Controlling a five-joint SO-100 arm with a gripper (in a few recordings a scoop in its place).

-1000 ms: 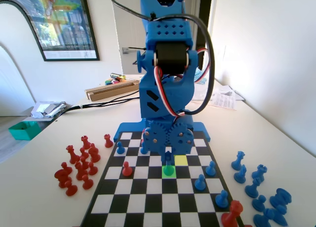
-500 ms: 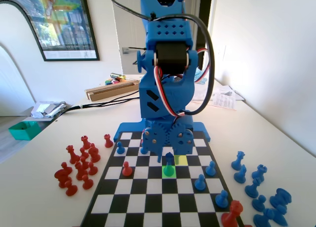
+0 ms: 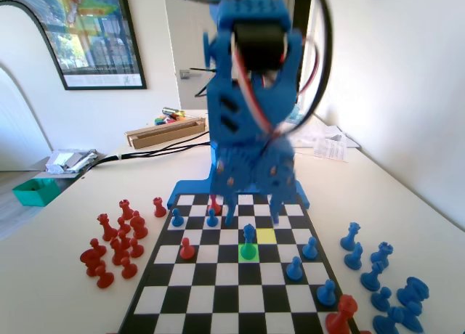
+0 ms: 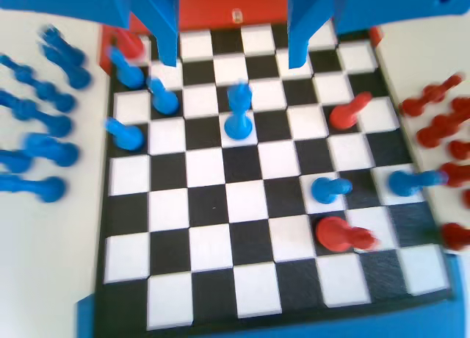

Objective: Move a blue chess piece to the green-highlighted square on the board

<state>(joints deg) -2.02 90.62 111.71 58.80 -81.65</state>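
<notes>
1. In the fixed view the blue chess piece (image 3: 249,240) stood upright on the green-highlighted square (image 3: 248,252), just below the middle of the frame, with the yellow square (image 3: 267,235) diagonally beside it at its upper right.
2. In the wrist view the same piece (image 4: 238,117) stood alone in the upper middle of the board (image 4: 250,242), nothing touching it.
3. The gripper (image 3: 253,210) hung above the piece in the fixed view, blurred by motion; its two fingers (image 3: 229,212) pointed down, spread wide, with nothing between them.
4. In the wrist view the fingers (image 4: 166,29) came down from the top edge either side of the piece and well clear of it, so the gripper (image 4: 233,37) was empty.
5. Judging from this, the placing step looked done and the step in hand was the retreat from the board.
6. The next move called for a straight lift, keeping the fingers wide so that neither tip clipped the piece's knobbed top.
7. Blue pawns (image 3: 294,269) stood on the lower right of the board in the fixed view, and red pieces (image 3: 116,241) lay on the desk (image 3: 58,290) at the left; neither was near the gripper's path.
</notes>
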